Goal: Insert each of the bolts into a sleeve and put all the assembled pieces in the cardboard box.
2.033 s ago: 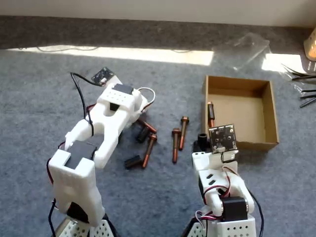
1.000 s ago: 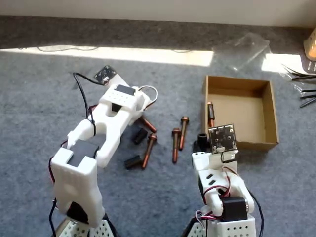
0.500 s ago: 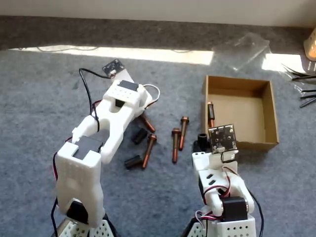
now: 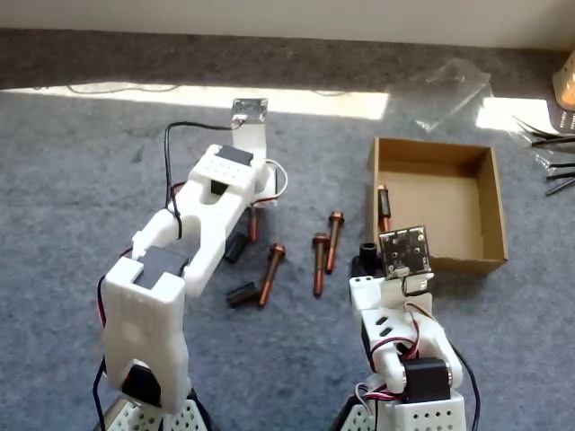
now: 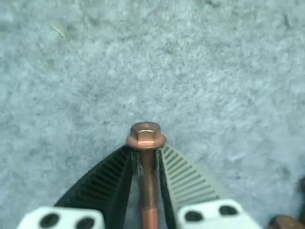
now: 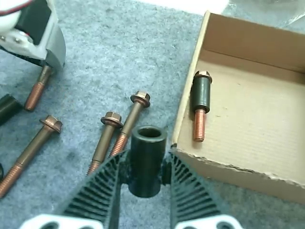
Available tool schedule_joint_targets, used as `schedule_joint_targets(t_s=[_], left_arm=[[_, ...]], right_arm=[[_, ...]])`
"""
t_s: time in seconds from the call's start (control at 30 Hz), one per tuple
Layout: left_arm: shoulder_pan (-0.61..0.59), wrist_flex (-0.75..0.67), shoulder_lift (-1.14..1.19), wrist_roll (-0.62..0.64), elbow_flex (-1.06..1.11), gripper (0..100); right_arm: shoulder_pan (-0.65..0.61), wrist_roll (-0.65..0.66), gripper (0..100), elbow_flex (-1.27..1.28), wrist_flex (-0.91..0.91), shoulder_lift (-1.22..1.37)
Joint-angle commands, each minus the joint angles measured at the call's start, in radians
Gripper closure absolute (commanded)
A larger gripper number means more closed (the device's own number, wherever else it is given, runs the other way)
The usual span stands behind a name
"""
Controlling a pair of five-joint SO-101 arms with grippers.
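Right wrist view has the right gripper [image 6: 146,160] clamped on a sleeve [image 6: 148,143], mouth up, box [image 6: 252,40] just beside it, seemingly to receive the bolt [image 5: 146,135] the left gripper [image 5: 145,149] pinches just under its head.

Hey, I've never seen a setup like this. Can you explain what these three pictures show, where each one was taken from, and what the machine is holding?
These are two small white robot arms, side by side on a grey carpet. The wide picture looks down from a fixed camera above, and shows the left arm and the right arm. The other two pictures come from a camera on each arm's wrist, looking along its claw. The left claw is shut on a copper bolt. The right claw is shut on a black sleeve. On the carpet lie three loose bolts and two more sleeves. The cardboard box holds one finished piece, a bolt pushed through a sleeve.
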Motion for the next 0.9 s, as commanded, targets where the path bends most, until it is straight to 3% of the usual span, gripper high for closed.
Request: schedule_joint_targets(t_s=[0.0,0.23,0.43,0.63,0.87], left_arm=[[0.010,-0.074,-0.044,-0.028,-0.018,95],[0.044,-0.087,-0.091,-0.028,-0.039,95],[0.071,-0.046,-0.266,-0.034,-0.024,95],[0.071,0.091,-0.426,-0.258,-0.024,95],[0.071,0.190,-0.522,-0.348,-0.024,98]], right_arm=[[0.008,0.009,99.4,-0.010,-0.028,-0.012],[0.008,0.008,99.4,-0.010,-0.028,-0.012],[0.008,0.005,99.4,-0.010,-0.030,-0.012],[0.005,0.005,99.4,-0.010,-0.045,-0.012],[-0.042,0.003,99.4,-0.008,-0.087,-0.012]])
